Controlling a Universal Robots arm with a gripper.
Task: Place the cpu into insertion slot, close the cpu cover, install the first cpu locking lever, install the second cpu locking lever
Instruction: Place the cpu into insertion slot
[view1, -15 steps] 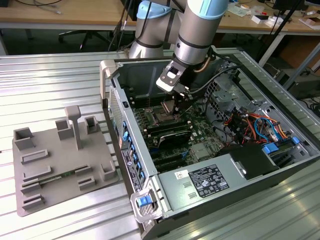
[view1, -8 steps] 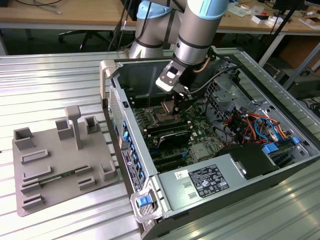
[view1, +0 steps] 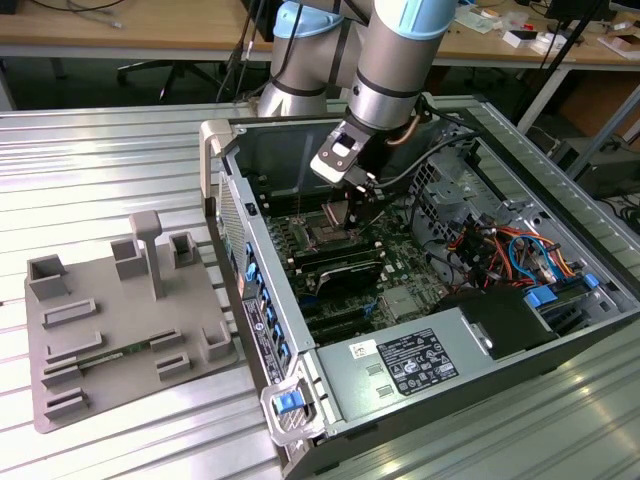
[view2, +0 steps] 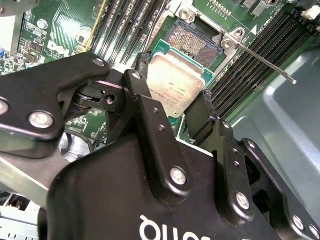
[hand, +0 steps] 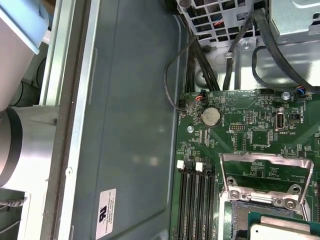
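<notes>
In the second wrist view my gripper (view2: 172, 100) is shut on the cpu (view2: 175, 82), a flat square chip with a silver-grey top, one black finger (view2: 141, 92) on each of two opposite edges. The chip hangs just above the board, beside the insertion slot (view2: 192, 42), whose pin field lies bare. In the first wrist view the cpu cover (hand: 252, 158) stands swung open behind the slot (hand: 239, 212), with the cpu (hand: 280, 231) at the picture's edge. A thin locking lever (view2: 265, 62) sticks out from the socket's corner. In the exterior view the gripper (view1: 347, 200) is down inside the case over the slot (view1: 326, 234).
Long black memory slots (view2: 125, 25) flank the socket on both sides. Case walls (view1: 262, 260), cables (view1: 500, 245) and a power supply (view1: 420, 360) surround the board. A grey fixture plate (view1: 120, 320) lies on the table at the exterior view's left.
</notes>
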